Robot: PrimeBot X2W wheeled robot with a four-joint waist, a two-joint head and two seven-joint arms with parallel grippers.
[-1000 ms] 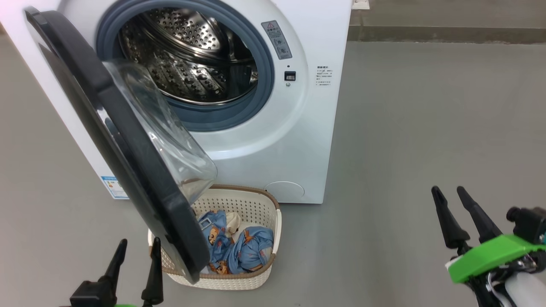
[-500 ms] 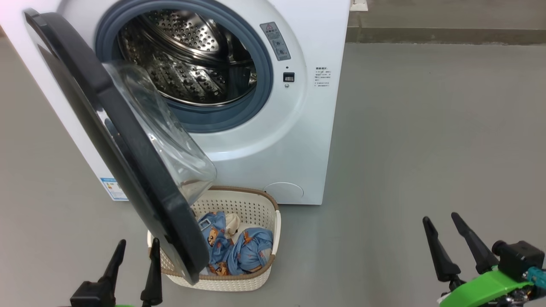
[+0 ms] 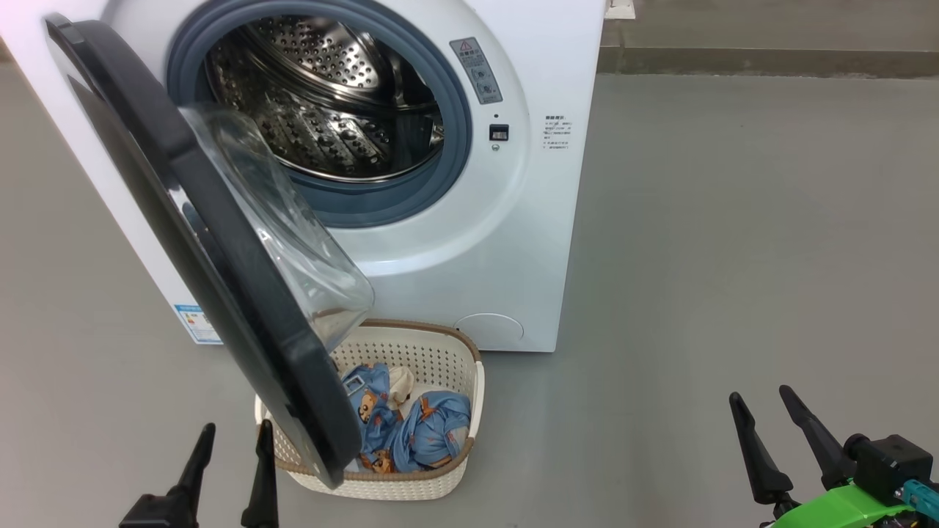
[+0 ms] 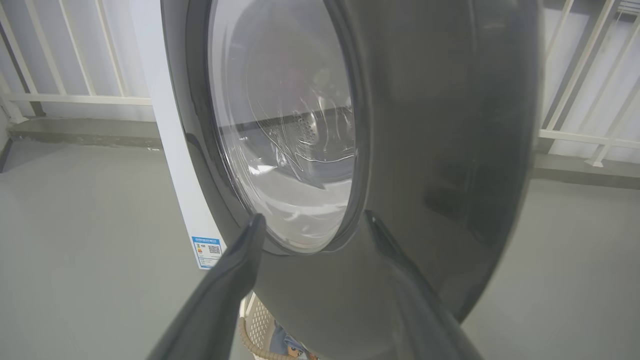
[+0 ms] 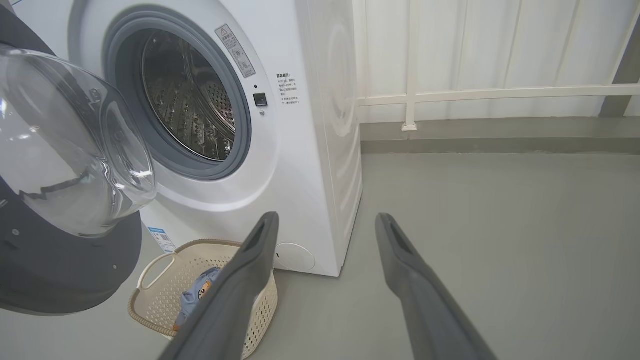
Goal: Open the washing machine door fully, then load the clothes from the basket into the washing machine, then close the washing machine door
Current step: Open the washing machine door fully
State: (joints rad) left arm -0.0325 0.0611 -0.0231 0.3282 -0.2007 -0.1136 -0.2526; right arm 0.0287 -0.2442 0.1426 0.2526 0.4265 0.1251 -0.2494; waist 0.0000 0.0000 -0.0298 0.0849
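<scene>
**Door swung out, load not yet started**

- The washing machine door stands out from the front, hinged on the left. Its lower edge hangs over the left part of the basket. Judged open, but maybe not fully.
- The clothes, blue printed bundles, lie in the basket on the floor, just before the washing machine.
- The drum looks bare, no fabric in sight.
- Left claw: fingers apart, nothing between them, low at the door's outer face. In the left wrist view the dark face is close ahead. I cannot tell if it touches.
- Right claw: fingers apart, empty, well off to the right over bare floor.

Standing: the opening is largely done. Left to do: a further push on the door if needed, both bundles into the drum, then the door shut.
</scene>
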